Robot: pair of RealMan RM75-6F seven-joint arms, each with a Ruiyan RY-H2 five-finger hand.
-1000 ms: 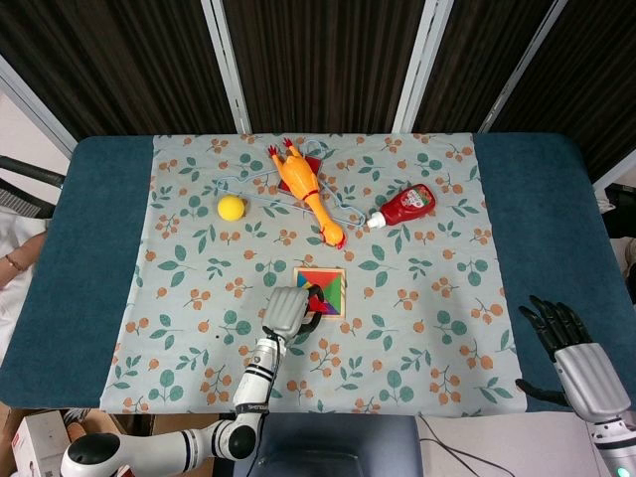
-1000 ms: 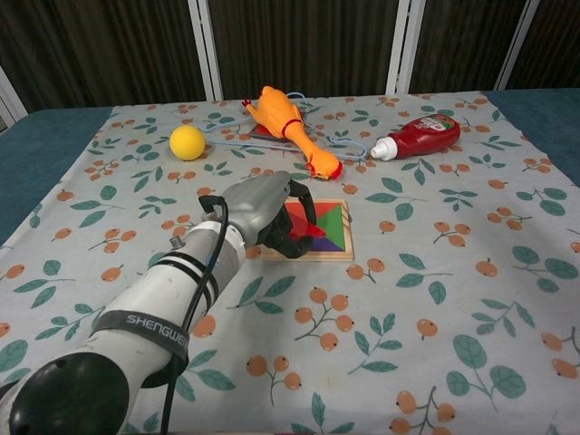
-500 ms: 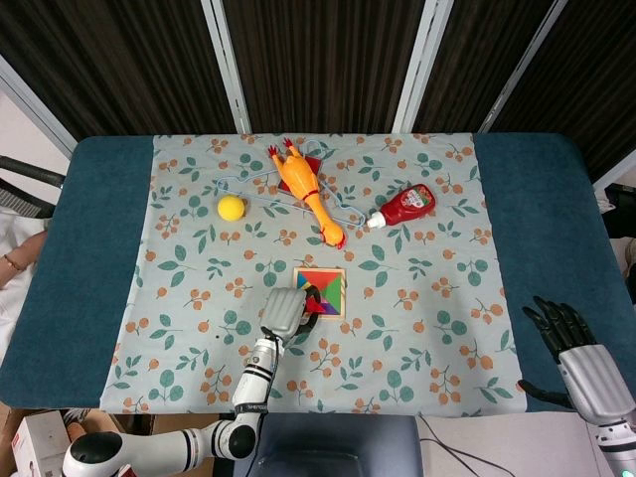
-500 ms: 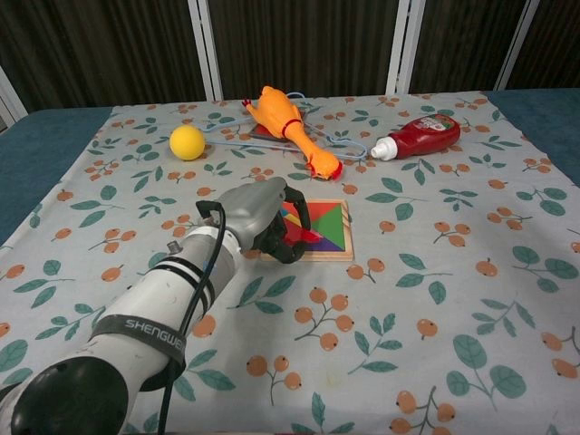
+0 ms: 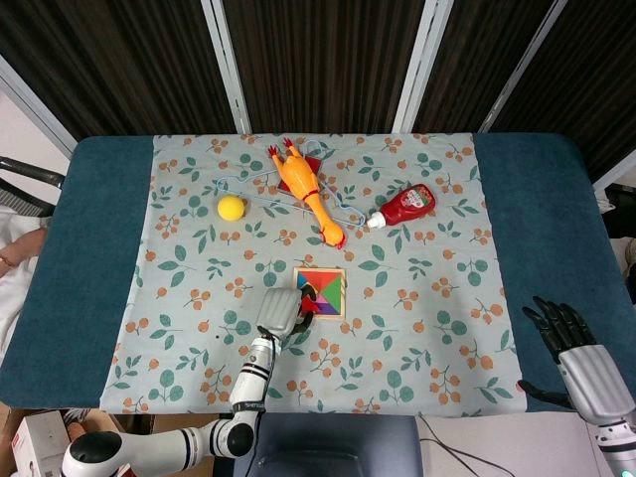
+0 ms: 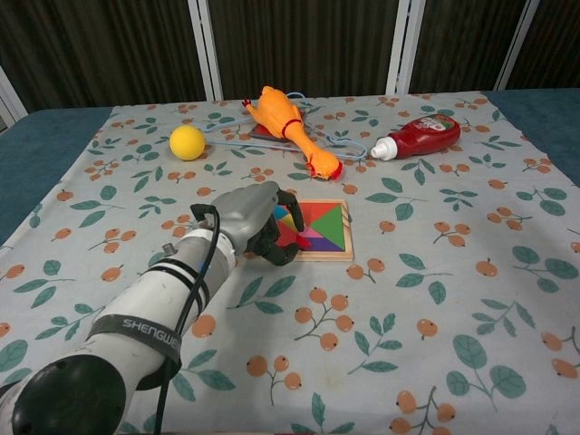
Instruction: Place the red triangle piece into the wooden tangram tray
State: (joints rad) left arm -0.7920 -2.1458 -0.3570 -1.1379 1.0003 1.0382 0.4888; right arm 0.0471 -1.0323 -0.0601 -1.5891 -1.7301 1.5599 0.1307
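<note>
The wooden tangram tray (image 6: 323, 256) lies mid-table with coloured pieces in it; in the head view the tray (image 5: 344, 294) sits just right of my left hand (image 5: 279, 310). The red triangle piece (image 6: 290, 238) sits at the tray's front-left corner, partly hidden. My left hand (image 6: 248, 217) is at the tray's left edge, its dark fingers (image 6: 271, 243) curled around the red piece. In the head view the red triangle (image 5: 310, 302) shows beside the fingertips. My right hand (image 5: 568, 336) hangs open over the blue table edge at front right, away from the tray.
At the back of the flowered cloth lie a yellow ball (image 6: 187, 142), an orange rubber chicken (image 6: 285, 118) on a thin wire hanger, and a red ketchup bottle (image 6: 421, 136) on its side. Bare cloth lies in front of and right of the tray.
My left hand has drawn back to the left, off the tray's middle to its left edge, uncovering more of the pieces. The red triangle went left with the fingers. The right hand barely moved.
</note>
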